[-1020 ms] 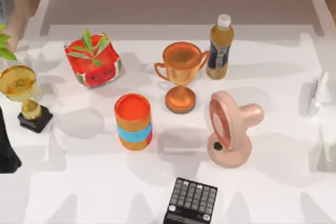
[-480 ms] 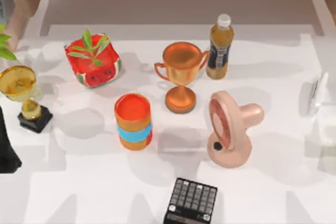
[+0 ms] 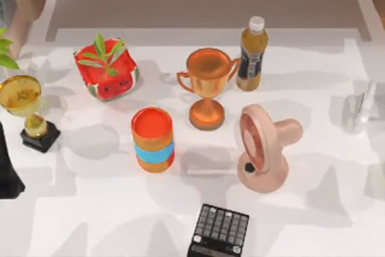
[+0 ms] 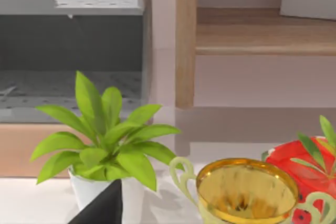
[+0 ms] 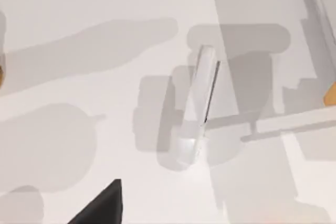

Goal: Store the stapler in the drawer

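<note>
The stapler (image 3: 363, 108) is lying flat near the bench's (image 3: 120, 221) right edge, well apart from the pink fan (image 3: 264, 148) and the bottle (image 3: 251, 53), its long axis running nearly front to back with a slight lean, so the right arm is judged the nearer one, while the left arm is sitting parked as a dark shape at the left edge. The right wrist view is looking down on the stapler (image 5: 198, 109) lying free and untouched on the white surface, showing its slim wedge shape and side seam that the top view leaves faint. Whether either pincer is released or clenched cannot be told.
</note>
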### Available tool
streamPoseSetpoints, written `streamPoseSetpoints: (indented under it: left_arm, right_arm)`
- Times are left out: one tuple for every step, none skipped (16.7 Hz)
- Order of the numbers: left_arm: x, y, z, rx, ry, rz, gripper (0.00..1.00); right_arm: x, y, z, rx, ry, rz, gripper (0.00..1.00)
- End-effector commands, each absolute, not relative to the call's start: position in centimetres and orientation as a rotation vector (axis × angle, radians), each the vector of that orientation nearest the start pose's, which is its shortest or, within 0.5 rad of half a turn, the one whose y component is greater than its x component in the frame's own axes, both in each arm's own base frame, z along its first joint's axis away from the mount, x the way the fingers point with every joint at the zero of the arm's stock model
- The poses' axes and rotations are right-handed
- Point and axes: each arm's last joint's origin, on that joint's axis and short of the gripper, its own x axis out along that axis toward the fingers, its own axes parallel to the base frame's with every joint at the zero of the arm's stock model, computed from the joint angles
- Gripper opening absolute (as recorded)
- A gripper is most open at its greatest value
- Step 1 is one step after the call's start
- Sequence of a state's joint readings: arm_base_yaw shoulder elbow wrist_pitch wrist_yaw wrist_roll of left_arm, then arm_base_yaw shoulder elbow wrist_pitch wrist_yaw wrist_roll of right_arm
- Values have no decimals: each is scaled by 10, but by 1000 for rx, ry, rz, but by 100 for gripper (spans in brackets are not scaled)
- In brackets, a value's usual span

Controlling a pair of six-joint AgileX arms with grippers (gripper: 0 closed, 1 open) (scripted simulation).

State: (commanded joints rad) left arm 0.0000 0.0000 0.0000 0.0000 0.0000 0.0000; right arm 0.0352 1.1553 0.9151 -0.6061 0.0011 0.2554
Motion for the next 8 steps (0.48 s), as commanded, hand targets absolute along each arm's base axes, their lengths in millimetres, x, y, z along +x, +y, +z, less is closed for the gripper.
streamPoseSetpoints:
  left_arm:
    - [106, -1, 160, 0, 0, 0, 100]
    - [106, -1, 160, 0, 0, 0, 100]
    - [106, -1, 160, 0, 0, 0, 100]
    - [106, -1, 160, 0, 0, 0, 100]
    - [106, -1, 160, 0, 0, 0, 100]
    - [106, -1, 160, 0, 0, 0, 100]
    - [106, -1, 160, 0, 0, 0, 100]
    - [106, -1, 160, 0, 0, 0, 100]
  right_arm:
    - [258, 12, 264, 235, 937, -90, 100]
    - [278, 15, 258, 247, 1023, -108, 100]
    - [297, 18, 251, 258, 1104, -126, 100]
    - [316, 21, 243, 267, 1179, -145, 100]
    - [332, 25, 234, 274, 1246, -163, 100]
    - [347, 28, 226, 281, 1306, -181, 100]
    - [361, 31, 217, 286, 1358, -199, 100]
    - [374, 34, 208, 291, 1405, -217, 100]
